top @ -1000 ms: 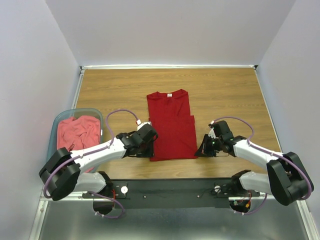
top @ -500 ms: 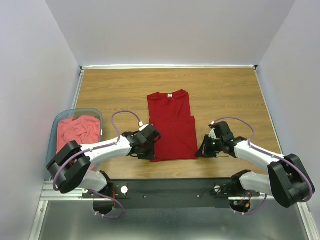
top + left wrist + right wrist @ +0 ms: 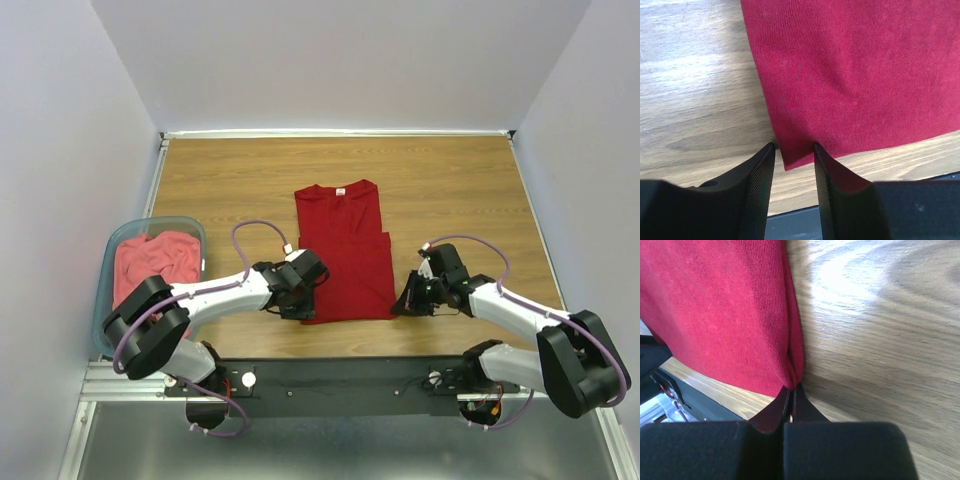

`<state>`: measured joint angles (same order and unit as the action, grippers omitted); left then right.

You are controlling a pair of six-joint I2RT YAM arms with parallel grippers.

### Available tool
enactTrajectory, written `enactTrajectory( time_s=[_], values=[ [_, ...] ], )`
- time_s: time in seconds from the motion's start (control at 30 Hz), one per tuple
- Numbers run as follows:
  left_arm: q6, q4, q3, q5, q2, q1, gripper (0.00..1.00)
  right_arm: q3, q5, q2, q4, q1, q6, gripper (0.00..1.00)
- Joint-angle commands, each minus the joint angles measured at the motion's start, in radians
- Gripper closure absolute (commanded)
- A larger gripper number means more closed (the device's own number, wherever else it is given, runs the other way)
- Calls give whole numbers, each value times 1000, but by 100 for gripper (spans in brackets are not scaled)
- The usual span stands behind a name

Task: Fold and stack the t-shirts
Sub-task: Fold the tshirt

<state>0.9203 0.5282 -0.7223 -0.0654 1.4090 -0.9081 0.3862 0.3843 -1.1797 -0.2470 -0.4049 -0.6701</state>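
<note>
Left gripper (image 3: 794, 147): jaws apart, straddling the near-left corner of the crimson t-shirt (image 3: 855, 75); the corner lies in the gap, not pinched. Right gripper (image 3: 791, 388): clenched, tips pinching the near-right hem corner of the same shirt, cloth bunched at the tips. Both grippers low over the wooden table (image 3: 450, 190). Crimson t-shirt lies flat mid-table, folded narrow, collar and white neck label (image 3: 339, 190) toward the far edge, a folded layer showing on its right side. Coral-pink t-shirt (image 3: 155, 262) crumpled in the blue-grey tub (image 3: 150, 222) at the table's left edge, well apart from the crimson one
</note>
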Motion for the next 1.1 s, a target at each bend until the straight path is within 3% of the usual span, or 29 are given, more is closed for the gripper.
enactTrajectory(
  time_s=[0.0, 0.23, 0.43, 0.83, 0.9, 1.07],
  values=[
    [19, 64, -23, -33, 41, -18, 54, -29, -2, 9, -38, -5, 27, 99],
    [20, 82, -57, -34, 113, -54, 53, -30, 2, 18, -38, -5, 27, 99],
    [34, 127, -68, -57, 108, -57, 58, -30, 2, 25, -38, -5, 29, 99],
    [37, 154, -72, -76, 119, -67, 55, -33, 4, 31, -37, -3, 26, 99],
    [32, 148, -74, -73, 128, -72, 57, -36, 4, 40, -37, -5, 26, 99],
    [29, 154, -65, -70, 116, -78, 77, -43, 22, 35, -38, -5, 24, 99]
  ],
)
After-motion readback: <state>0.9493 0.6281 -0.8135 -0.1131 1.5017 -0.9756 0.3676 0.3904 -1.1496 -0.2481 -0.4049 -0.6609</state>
